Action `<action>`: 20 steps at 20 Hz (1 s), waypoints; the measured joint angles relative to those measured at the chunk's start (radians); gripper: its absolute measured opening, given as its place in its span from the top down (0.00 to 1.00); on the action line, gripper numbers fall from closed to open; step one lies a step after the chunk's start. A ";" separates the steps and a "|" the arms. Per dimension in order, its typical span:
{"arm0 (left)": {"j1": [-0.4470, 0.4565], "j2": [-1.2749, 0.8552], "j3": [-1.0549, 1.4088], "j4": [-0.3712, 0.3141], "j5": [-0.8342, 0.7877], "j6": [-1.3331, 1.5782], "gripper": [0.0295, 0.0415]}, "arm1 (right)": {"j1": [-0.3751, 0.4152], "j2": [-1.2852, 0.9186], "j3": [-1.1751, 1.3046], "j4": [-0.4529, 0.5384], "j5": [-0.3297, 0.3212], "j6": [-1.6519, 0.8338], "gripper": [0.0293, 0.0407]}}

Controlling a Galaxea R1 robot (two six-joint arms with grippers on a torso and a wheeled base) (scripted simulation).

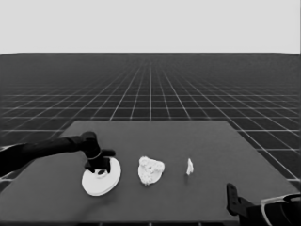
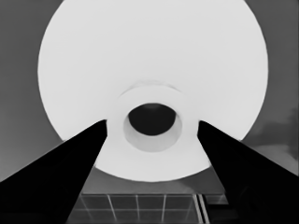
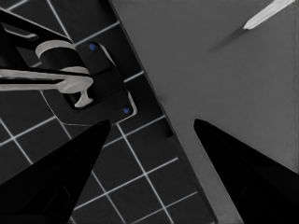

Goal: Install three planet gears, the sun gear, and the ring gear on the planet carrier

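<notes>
Currently: larger round part (image 1: 100,179) tilted, toward table's (image 1: 197,197) left front; hub w/ hole betw. left gripper (image 2: 152,127) fingers, spread either side, contact can't tell. Smaller round part (image 1: 150,171) mid-table, gears (image 1: 149,164) clustered on it. Thin white piece (image 1: 189,166) toward right edge. Right gripper (image 3: 152,125) spread, at front-right corner.

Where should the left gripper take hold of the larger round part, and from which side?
By the raised hub around its centre hole, from above. In the left wrist view the larger round part lies broad and flat, and its hub is probably the only raised feature narrow enough to pinch. The left gripper already hangs there with a finger on either side. The right gripper waits at the table's corner.
</notes>
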 joint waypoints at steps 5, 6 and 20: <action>0.000 0.000 -0.001 0.000 0.000 0.000 0.56 | 0.000 0.000 0.000 0.000 0.000 0.000 0.19; 0.000 0.000 -0.001 0.000 0.000 0.000 0.56 | 0.000 0.000 0.000 0.000 0.000 0.000 0.19; -0.215 -0.045 0.106 -0.189 0.108 -0.040 0.56 | 0.000 0.000 0.000 0.000 0.000 0.000 0.19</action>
